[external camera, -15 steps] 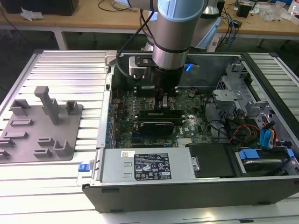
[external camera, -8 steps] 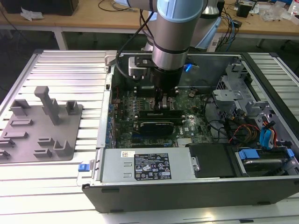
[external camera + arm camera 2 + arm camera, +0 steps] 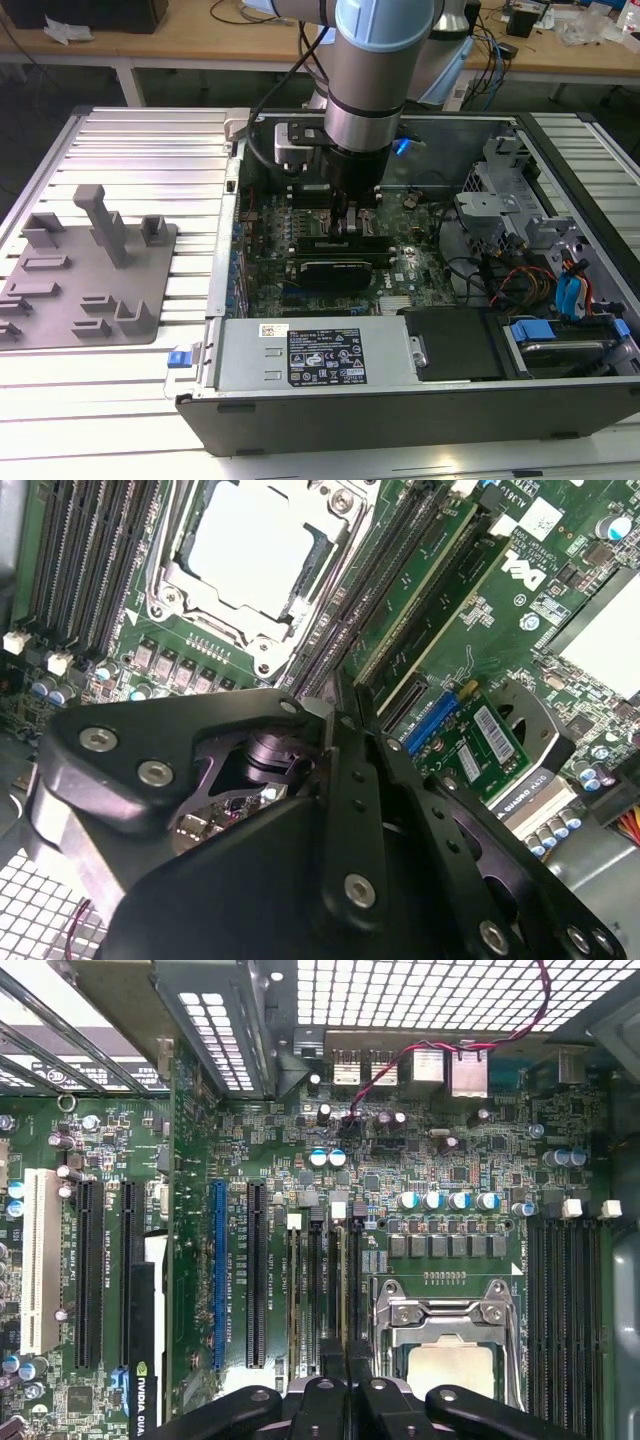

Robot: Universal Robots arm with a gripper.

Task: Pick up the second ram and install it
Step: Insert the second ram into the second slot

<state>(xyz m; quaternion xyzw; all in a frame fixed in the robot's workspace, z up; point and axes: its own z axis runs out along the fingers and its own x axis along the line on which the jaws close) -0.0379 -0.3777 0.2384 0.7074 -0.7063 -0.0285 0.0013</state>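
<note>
Exterior view: open dark metal computer case (image 3: 400, 415), green motherboard (image 3: 405, 268) inside, black two-finger gripper (image 3: 345, 228) low over the memory slots.
Second wrist view: thin green circuit-board stick, judged the second ram (image 3: 420, 585), stands on edge in a slot; gripper fingers (image 3: 360, 780) together at its near end, contact unclear. Best pressed straight down, evenly.

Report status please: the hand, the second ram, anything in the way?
Hand low inside the case, shut on the second ram. Ram standing among the memory slots, beside the processor socket. No obstruction seen there.
</note>
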